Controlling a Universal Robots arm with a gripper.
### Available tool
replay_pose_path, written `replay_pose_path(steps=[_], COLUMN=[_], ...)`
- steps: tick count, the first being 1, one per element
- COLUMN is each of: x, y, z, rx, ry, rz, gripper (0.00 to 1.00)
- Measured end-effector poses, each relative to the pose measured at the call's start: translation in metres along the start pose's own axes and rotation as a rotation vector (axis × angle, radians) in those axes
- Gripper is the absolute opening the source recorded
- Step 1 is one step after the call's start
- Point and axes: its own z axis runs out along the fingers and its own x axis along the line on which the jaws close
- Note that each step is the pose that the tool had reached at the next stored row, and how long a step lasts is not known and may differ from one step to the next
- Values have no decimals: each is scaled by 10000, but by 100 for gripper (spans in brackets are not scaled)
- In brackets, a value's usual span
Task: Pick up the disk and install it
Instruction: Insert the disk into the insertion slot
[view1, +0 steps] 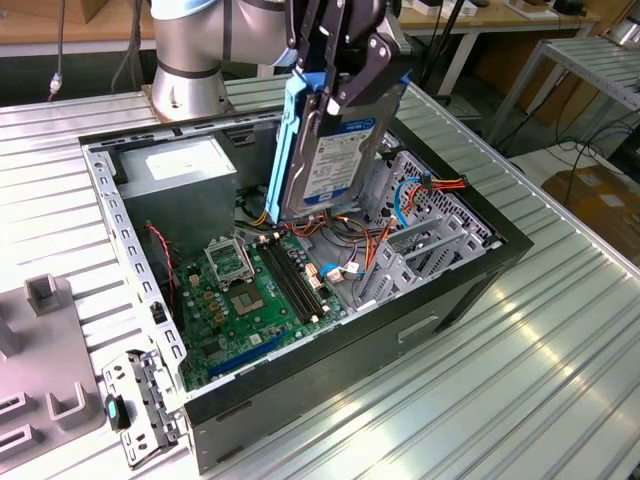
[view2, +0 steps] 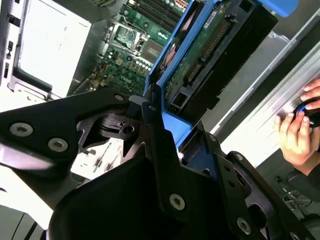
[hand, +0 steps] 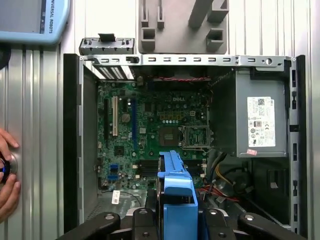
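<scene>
One ribbed metal desk (view1: 540, 380) carries the open computer case (view1: 330, 385); above its motherboard (view1: 250, 290) hangs the disk (view1: 335, 150), tilted steeply, probably to slide toward the drive cage (view1: 420, 250), its upper end pinched by the hand (view1: 340, 85).

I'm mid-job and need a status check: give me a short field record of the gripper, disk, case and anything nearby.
gripper: fingers shut on the disk, at its upper end
disk: on edge, tilted, held over the open case, not yet installed
case: lying open on the table, motherboard exposed
hand: a person's, on the table beside the case
</scene>
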Motion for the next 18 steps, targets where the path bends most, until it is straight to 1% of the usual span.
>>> replay_pose_path(steps=[4, 7, 9, 11, 12, 17, 18], x=[148, 245, 306, 350, 362, 372, 373], y=[-3, -7, -26, -61, -97, -262, -285], z=[4, 9, 15, 19, 24, 35, 36], rx=[1, 1, 2, 1, 3, 3, 3], ry=[42, 69, 82, 106, 136, 235, 248], rz=[0, 2, 3, 4, 3, 6, 6], gripper=[37, 37, 37, 37, 37, 37, 37])
